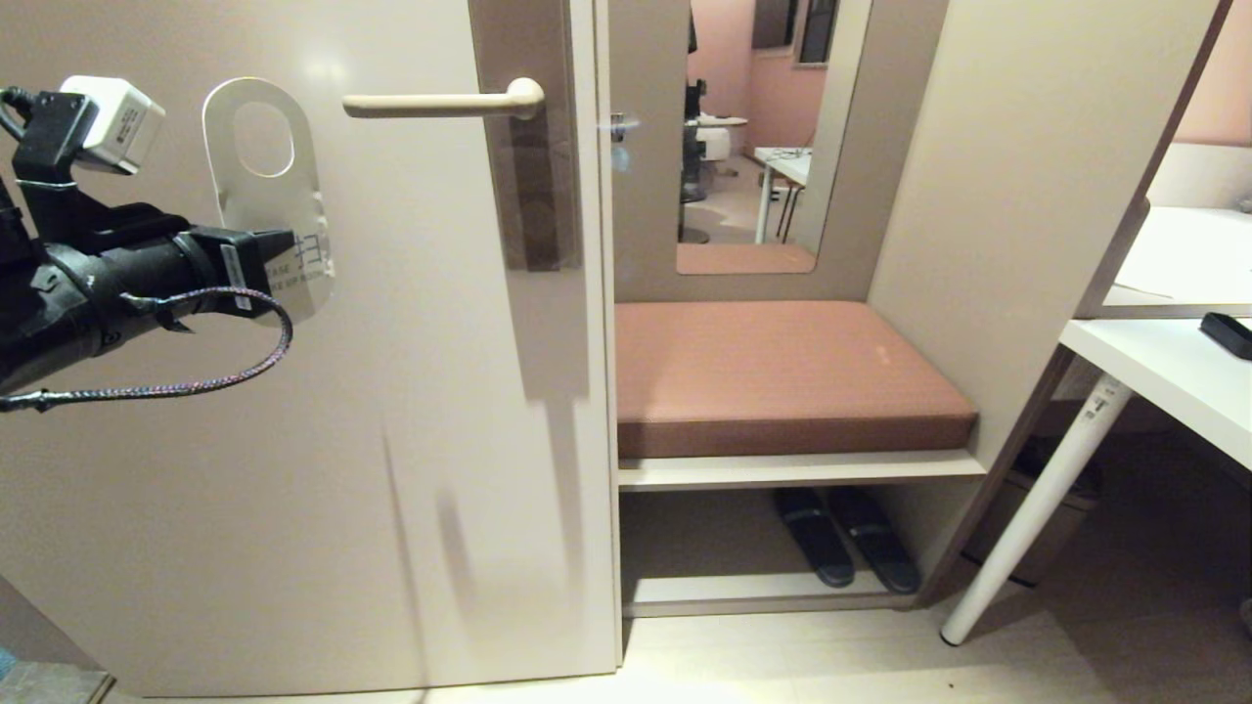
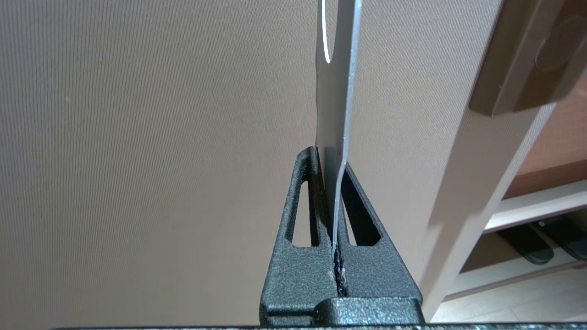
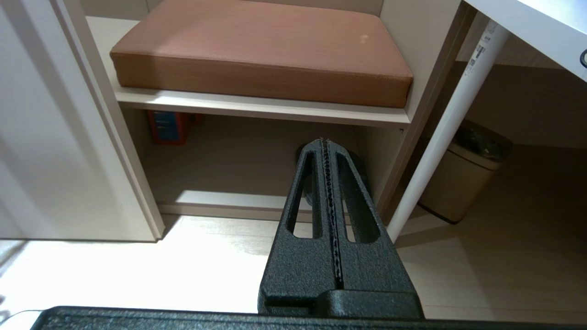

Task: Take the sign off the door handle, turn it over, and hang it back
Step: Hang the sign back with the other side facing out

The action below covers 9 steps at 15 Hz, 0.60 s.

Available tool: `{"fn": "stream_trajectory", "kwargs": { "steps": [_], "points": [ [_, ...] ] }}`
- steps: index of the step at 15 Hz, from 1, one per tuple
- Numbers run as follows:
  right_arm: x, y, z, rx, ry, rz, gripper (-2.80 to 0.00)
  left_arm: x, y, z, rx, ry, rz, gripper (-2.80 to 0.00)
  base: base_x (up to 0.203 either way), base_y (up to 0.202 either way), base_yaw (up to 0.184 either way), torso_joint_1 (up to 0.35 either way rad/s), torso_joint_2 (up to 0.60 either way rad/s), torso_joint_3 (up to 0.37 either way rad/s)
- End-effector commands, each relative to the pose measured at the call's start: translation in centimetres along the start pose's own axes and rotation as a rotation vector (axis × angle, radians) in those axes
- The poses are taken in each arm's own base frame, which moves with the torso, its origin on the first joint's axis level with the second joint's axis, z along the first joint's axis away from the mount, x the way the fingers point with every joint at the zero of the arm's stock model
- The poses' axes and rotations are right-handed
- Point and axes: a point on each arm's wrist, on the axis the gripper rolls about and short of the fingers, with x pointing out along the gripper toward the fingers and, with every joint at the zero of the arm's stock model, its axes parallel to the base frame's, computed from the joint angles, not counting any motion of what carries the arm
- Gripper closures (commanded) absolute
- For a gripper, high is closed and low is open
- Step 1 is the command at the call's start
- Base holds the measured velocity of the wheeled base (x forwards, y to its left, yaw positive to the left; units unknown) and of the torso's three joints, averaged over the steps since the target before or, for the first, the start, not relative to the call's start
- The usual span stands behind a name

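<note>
The sign (image 1: pixel 262 200) is off the door handle (image 1: pixel 440 102) and held upright to the handle's left, close in front of the door. Its white face with blue text faces me and the oval hole is at the top. My left gripper (image 1: pixel 284 269) is shut on the sign's lower end. In the left wrist view the sign (image 2: pixel 337 82) shows edge-on, rising from the shut left gripper (image 2: pixel 331 158). The handle's free tip points toward the sign, a short gap apart. My right gripper (image 3: pixel 324 142) is shut and empty, well above the floor.
The beige door (image 1: pixel 391 411) fills the left half, its brown-grey plate (image 1: pixel 528 166) behind the handle. To the right is a bench with a brown cushion (image 1: pixel 782 372), slippers (image 1: pixel 846 548) beneath it. A white desk (image 1: pixel 1174 381) and its leg (image 1: pixel 1037 508) stand at the far right.
</note>
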Motion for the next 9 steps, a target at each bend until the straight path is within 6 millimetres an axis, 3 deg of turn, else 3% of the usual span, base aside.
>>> {"fn": "stream_trajectory", "kwargs": {
  "steps": [1, 9],
  "points": [
    [0.0, 0.0, 0.0, -0.001, 0.000, 0.000, 0.00, 0.7, 0.1, 0.0, 0.001, 0.000, -0.002, 0.00, 0.000, 0.000, 0.000, 0.000, 0.00, 0.000],
    [0.0, 0.0, 0.0, -0.001, 0.000, 0.000, 0.00, 2.1, -0.1, 1.1, 0.020, -0.028, -0.012, 0.00, 0.000, 0.000, 0.000, 0.000, 0.00, 0.000]
  ]
}}
